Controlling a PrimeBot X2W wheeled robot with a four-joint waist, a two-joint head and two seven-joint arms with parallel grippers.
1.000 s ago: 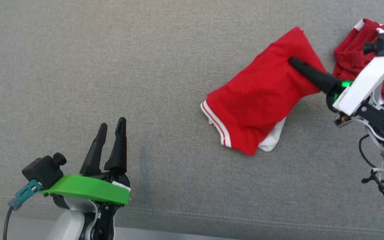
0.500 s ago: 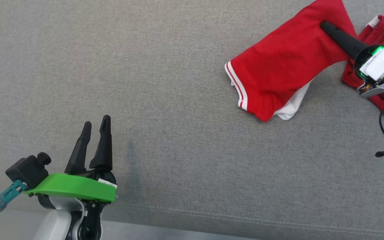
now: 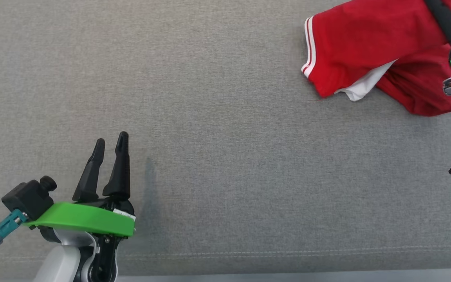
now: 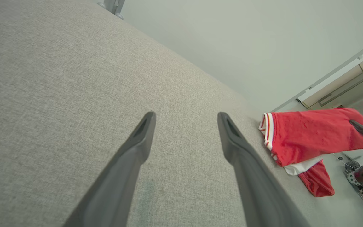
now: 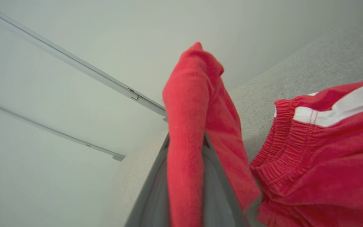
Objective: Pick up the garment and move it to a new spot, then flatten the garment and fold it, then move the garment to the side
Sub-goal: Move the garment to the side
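garment (image 3: 366, 43) pinched in right gripper (image 4: 354, 123)

we see the red shirt, with a white-striped hem, at the far right of the grey fabric surface (image 3: 210, 117). our right claw is clenched on a fold of its red cloth. our left gripper (image 3: 111, 138) hovers released, fingers apart, well away at the near left. a second red piece (image 5: 295, 164) with an elastic waistband lies just beside the shirt.

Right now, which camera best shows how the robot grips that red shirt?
The right wrist view: a fold of the garment stands pinched between the fingers of the right gripper, close up. The head view cuts the finger off at the frame's edge; the left wrist view shows the grip small and distant.
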